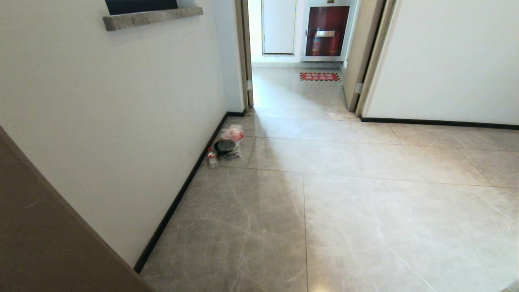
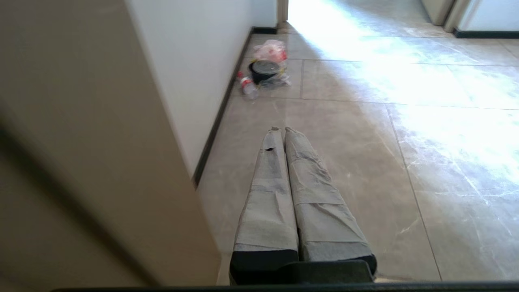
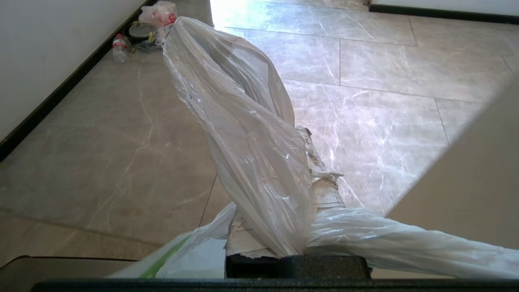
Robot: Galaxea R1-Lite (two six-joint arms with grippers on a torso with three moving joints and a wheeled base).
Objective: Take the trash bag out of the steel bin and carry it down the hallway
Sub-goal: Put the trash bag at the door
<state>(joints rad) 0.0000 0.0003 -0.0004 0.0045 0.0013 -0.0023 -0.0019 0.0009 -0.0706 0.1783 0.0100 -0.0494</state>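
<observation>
The trash bag [image 3: 243,134], thin whitish translucent plastic with a green printed patch at its lower edge, hangs from my right gripper [image 3: 300,136], which is shut on its bunched neck. One twisted loop runs off to the side, and the plastic hides one of the taped fingers. My left gripper [image 2: 282,129] is shut with nothing between its taped fingers, held out level over the hallway floor [image 2: 365,162]. Neither arm shows in the head view. The steel bin is out of view. Glossy grey marble-look hallway tiles [image 1: 344,211] stretch ahead.
Litter lies by the left wall's black skirting: a pinkish bag [image 1: 233,132], a round black container [image 1: 224,146] and a small bottle [image 1: 211,158]. An open doorway [image 1: 300,93] lies ahead, with a red mat [image 1: 320,76] beyond. A brown door frame [image 1: 40,235] stands close on my left.
</observation>
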